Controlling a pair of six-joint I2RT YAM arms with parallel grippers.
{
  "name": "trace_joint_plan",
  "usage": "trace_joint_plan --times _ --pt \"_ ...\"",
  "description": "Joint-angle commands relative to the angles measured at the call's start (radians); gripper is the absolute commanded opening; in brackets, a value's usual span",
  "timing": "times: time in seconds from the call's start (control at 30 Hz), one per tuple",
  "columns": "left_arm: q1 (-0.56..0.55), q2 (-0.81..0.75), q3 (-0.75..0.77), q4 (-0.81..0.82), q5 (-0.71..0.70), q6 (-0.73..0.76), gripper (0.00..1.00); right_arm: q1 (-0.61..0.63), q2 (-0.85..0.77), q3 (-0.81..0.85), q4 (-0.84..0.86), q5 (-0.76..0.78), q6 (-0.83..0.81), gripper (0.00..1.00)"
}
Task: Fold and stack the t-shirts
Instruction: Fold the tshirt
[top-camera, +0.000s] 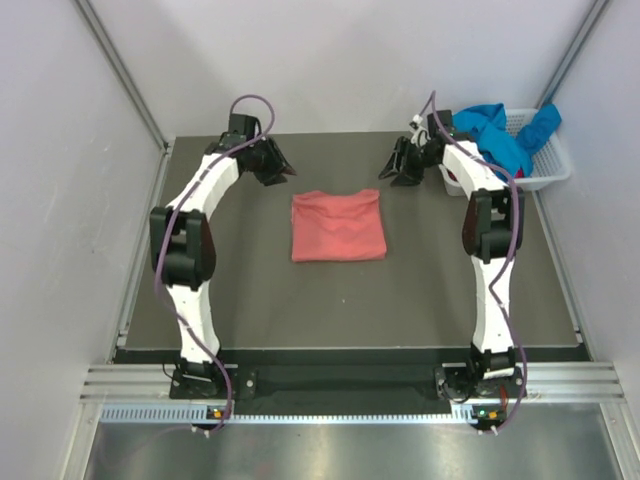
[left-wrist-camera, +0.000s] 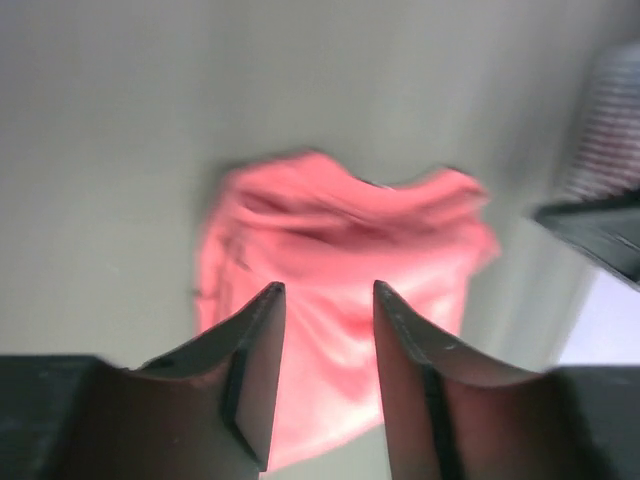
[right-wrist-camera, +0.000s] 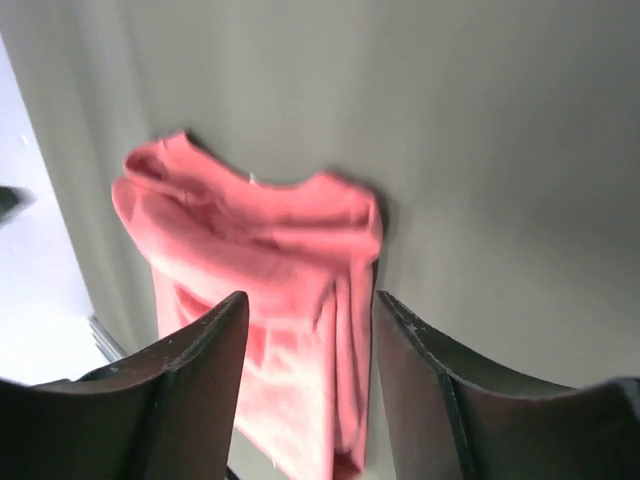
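Observation:
A salmon-pink t-shirt (top-camera: 338, 225) lies folded into a flat square in the middle of the table. It also shows in the left wrist view (left-wrist-camera: 340, 260) and the right wrist view (right-wrist-camera: 260, 240). My left gripper (top-camera: 278, 170) is open and empty, raised behind the shirt's far left corner (left-wrist-camera: 328, 290). My right gripper (top-camera: 402, 170) is open and empty, raised behind the shirt's far right corner (right-wrist-camera: 310, 300). A bright blue t-shirt (top-camera: 495, 135) hangs crumpled over the basket at the far right. A dark red shirt is partly in view under it.
A white slotted plastic basket (top-camera: 552, 165) stands at the table's far right corner, close behind my right arm. Grey walls enclose the table on the left, back and right. A metal rail runs along the near edge.

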Motion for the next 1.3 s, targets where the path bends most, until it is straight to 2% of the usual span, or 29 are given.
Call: trace_joint_plan --times 0.0,0.03,0.1,0.13,0.2,0.23,0.33,0.43,0.5,0.7,1.0,1.27 --pt "-0.021 -0.140 -0.097 0.152 0.149 -0.001 0.40 0.014 -0.183 -0.085 0.000 0.013 -0.057 0.51" --pt "-0.034 -0.149 -0.165 0.178 0.179 -0.019 0.37 0.023 -0.206 -0.154 0.018 -0.012 -0.057 0.47" --pt "-0.081 -0.171 -0.241 0.291 0.239 -0.041 0.30 0.058 -0.263 -0.216 0.070 -0.024 -0.060 0.47" --pt "-0.113 -0.177 -0.308 0.322 0.245 -0.080 0.28 0.081 -0.280 -0.286 0.096 -0.044 -0.056 0.37" --pt "-0.146 -0.180 -0.365 0.434 0.266 -0.114 0.24 0.101 -0.316 -0.357 0.207 -0.078 -0.007 0.24" --pt "-0.161 -0.179 -0.397 0.451 0.257 -0.128 0.24 0.112 -0.321 -0.404 0.228 -0.095 0.006 0.14" --pt "-0.205 -0.154 -0.437 0.529 0.251 -0.154 0.20 0.150 -0.320 -0.479 0.343 -0.127 0.055 0.08" --pt "-0.207 -0.108 -0.458 0.613 0.263 -0.174 0.18 0.181 -0.297 -0.539 0.472 -0.147 0.119 0.06" --pt "-0.204 -0.082 -0.450 0.615 0.253 -0.154 0.17 0.189 -0.278 -0.556 0.541 -0.152 0.155 0.04" --pt "-0.178 0.019 -0.386 0.618 0.262 -0.125 0.16 0.189 -0.206 -0.555 0.641 -0.153 0.202 0.03" --pt "-0.120 0.137 -0.306 0.707 0.270 -0.125 0.15 0.160 -0.033 -0.396 0.761 -0.152 0.283 0.03" --pt "-0.066 0.228 -0.215 0.733 0.274 -0.120 0.15 0.108 0.079 -0.271 0.758 -0.148 0.287 0.04"
